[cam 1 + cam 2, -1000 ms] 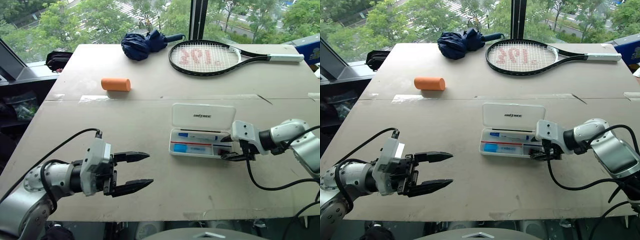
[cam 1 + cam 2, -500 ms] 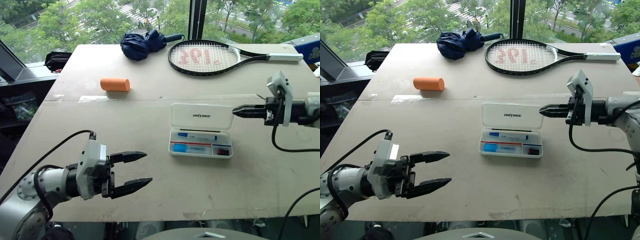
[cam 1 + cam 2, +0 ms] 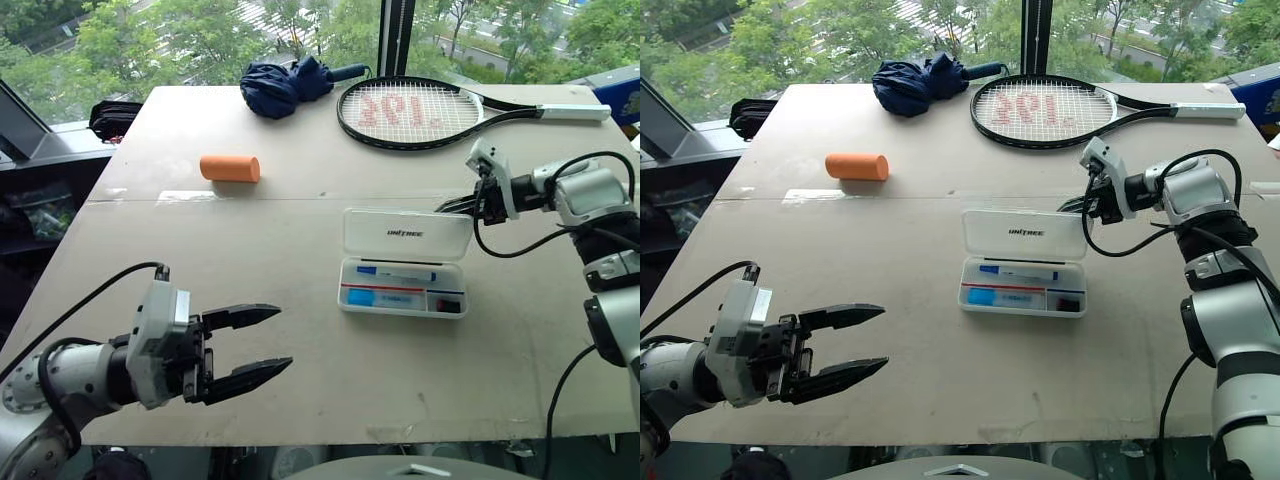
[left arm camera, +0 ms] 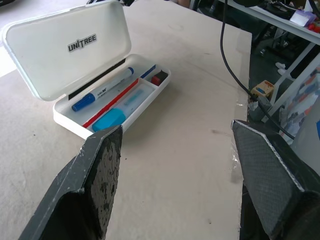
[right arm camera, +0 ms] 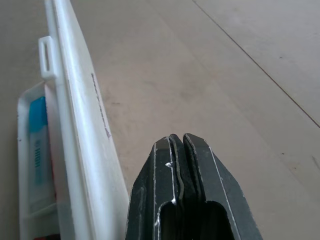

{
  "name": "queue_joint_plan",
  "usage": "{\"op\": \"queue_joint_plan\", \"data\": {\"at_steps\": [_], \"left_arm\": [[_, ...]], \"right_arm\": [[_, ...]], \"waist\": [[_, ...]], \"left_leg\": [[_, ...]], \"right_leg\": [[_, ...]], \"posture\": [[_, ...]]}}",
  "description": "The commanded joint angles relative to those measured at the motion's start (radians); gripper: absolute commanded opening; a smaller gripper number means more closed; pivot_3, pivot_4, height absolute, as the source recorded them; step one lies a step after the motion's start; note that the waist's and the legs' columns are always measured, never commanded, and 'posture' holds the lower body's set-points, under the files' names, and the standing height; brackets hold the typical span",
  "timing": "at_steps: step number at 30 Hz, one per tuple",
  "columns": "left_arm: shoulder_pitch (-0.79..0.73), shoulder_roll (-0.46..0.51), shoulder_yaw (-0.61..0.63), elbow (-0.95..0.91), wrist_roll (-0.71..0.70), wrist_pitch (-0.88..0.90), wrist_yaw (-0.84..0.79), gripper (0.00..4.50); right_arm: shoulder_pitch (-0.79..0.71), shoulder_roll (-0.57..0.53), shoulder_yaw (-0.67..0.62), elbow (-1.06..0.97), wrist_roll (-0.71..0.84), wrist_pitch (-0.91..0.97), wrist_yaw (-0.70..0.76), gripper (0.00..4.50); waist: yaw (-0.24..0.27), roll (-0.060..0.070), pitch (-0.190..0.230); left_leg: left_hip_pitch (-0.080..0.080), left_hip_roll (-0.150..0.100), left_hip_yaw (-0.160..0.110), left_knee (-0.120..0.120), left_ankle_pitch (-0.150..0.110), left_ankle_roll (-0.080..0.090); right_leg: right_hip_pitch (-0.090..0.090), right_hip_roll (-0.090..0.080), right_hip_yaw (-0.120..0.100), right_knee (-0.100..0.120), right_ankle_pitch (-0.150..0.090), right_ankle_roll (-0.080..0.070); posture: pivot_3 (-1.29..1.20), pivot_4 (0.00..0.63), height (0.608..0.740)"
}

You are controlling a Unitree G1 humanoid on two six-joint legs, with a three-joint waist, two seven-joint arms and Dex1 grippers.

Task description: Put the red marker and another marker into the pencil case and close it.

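Two grippers are seen over the table (image 3: pixel 300 380). The right gripper (image 3: pixel 1072 204) is positioned just behind the raised lid of the pencil case (image 3: pixel 404 262), near the lid's right-hand corner; its two fingers (image 5: pixel 185 165) are pressed together with nothing between them. Contact with the lid cannot be confirmed — in the right wrist view the lid's back stands just beside the closed fingertips.

The pencil case lies open in front of the right gripper, its lid upright and hinged at the far side. In the tray, a blue-capped marker (image 4: pixel 102 90) is laid along the back, a thin red marker (image 4: pixel 111 105) in front of it, and a light blue object (image 4: pixel 109 120) nearest the front wall. A small red and dark item (image 4: pixel 157 78) sits in the end compartment.

The left gripper (image 3: pixel 252 343) hangs well up at the near left of the table, well apart from the pencil case, which lies ahead of its fingertips. Its jaws are spread wide and nothing is held.

Beyond both grippers, at the far side of the table, an orange cylinder (image 3: pixel 231 168), a folded dark blue umbrella (image 3: pixel 290 85) and a tennis racket (image 3: pixel 420 112) are laid.
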State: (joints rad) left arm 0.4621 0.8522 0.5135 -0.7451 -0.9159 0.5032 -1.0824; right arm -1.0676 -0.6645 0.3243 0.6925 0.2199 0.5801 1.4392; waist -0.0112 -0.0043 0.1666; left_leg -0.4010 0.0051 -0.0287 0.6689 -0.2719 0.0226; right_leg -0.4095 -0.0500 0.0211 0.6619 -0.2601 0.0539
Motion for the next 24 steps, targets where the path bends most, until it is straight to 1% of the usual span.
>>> {"op": "queue_joint_plan", "data": {"at_steps": [1,5,7,9,14,17,19,20,21,22,24], "left_arm": [[0.035,-0.016,0.041,-0.055,-0.01,-0.014,0.005,3.51],[0.048,-0.028,0.04,-0.065,-0.005,-0.015,0.019,3.51],[0.042,-0.027,0.033,-0.069,-0.006,-0.013,0.029,3.51],[0.033,-0.026,0.023,-0.07,-0.007,-0.011,0.038,3.51],[0.002,-0.021,-0.009,-0.061,0.0,-0.006,0.053,3.51],[-0.017,-0.019,-0.031,-0.054,0.007,-0.004,0.058,3.51],[-0.028,-0.017,-0.044,-0.053,0.009,-0.001,0.064,3.51],[-0.032,-0.016,-0.048,-0.053,0.01,0.0,0.067,3.51],[-0.039,-0.014,-0.053,-0.052,0.011,0.003,0.072,3.51],[-0.043,-0.013,-0.057,-0.05,0.015,0.003,0.077,3.51],[-0.047,-0.012,-0.061,-0.044,0.029,0.01,0.093,3.51]], "right_arm": [[0.031,-0.049,-0.019,-0.148,0.013,0.02,0.08,0.03],[0.165,-0.106,-0.05,-0.446,0.07,0.135,0.063,0.03],[0.256,-0.123,-0.065,-0.593,0.091,0.184,0.018,0.03],[0.357,-0.112,-0.072,-0.701,0.081,0.203,-0.07,0.03],[0.537,-0.069,-0.06,-0.814,0.018,0.156,-0.257,0.03],[0.619,-0.097,-0.012,-0.837,-0.069,0.07,-0.323,0.03],[0.658,-0.104,-0.023,-0.856,-0.082,0.026,-0.349,0.03],[0.674,-0.097,-0.047,-0.867,-0.068,0.004,-0.356,0.03],[0.7,-0.076,-0.112,-0.897,-0.025,-0.036,-0.369,0.03],[0.729,-0.052,-0.184,-0.934,0.01,-0.121,-0.385,0.03],[0.786,-0.001,-0.345,-1.01,0.1,-0.264,-0.409,0.03]], "waist": [[0.0,0.0,0.0],[0.0,0.0,0.0],[0.0,0.0,0.0],[0.0,0.0,0.0],[-0.003,0.0,-0.001],[-0.002,-0.005,-0.005],[-0.002,-0.007,-0.007],[-0.001,-0.008,-0.008],[0.001,-0.01,-0.01],[0.005,-0.012,-0.011],[0.008,-0.011,-0.009]], "left_leg": [[0.0,0.0,0.0,0.0,0.0,0.0],[0.0,0.0,-0.002,0.0,0.0,0.0],[0.0,0.0,-0.002,0.0,0.0,0.0],[0.001,0.0,-0.003,0.0,0.0,0.0],[0.002,0.0,-0.001,0.0,0.0,0.0],[0.004,0.0,-0.001,0.0,0.0,0.0],[0.007,0.001,-0.002,0.0,0.0,0.0],[0.008,0.001,-0.002,0.0,0.0,0.0],[0.01,0.001,-0.002,0.0,0.0,0.0],[0.012,0.001,-0.003,0.0,0.0,0.0],[0.013,0.0,-0.004,0.0,0.0,0.0]], "right_leg": [[0.0,-0.001,0.0,0.0,0.0,0.0],[0.0,-0.003,-0.002,0.001,0.0,0.0],[0.0,-0.004,-0.002,0.001,0.0,0.0],[0.0,-0.003,-0.002,0.001,0.0,0.0],[0.001,-0.002,0.0,0.002,0.0,0.0],[0.003,0.002,-0.001,0.002,0.0,0.0],[0.006,0.001,-0.002,0.001,0.0,0.0],[0.007,0.001,-0.001,0.001,0.0,0.0],[0.009,0.001,-0.002,0.0,0.0,-0.001],[0.012,0.001,-0.002,0.0,0.0,-0.001],[0.014,0.001,-0.003,-0.001,-0.001,-0.001]], "posture": [[0.0,0.15,0.73],[0.0,0.15,0.73],[0.0,0.15,0.73],[0.0,0.15,0.73],[0.0,0.15,0.73],[0.0,0.15,0.73],[0.0,0.15,0.73],[0.0,0.15,0.73],[0.0,0.15,0.73],[0.0,0.15,0.73],[0.0,0.15,0.73]]}}
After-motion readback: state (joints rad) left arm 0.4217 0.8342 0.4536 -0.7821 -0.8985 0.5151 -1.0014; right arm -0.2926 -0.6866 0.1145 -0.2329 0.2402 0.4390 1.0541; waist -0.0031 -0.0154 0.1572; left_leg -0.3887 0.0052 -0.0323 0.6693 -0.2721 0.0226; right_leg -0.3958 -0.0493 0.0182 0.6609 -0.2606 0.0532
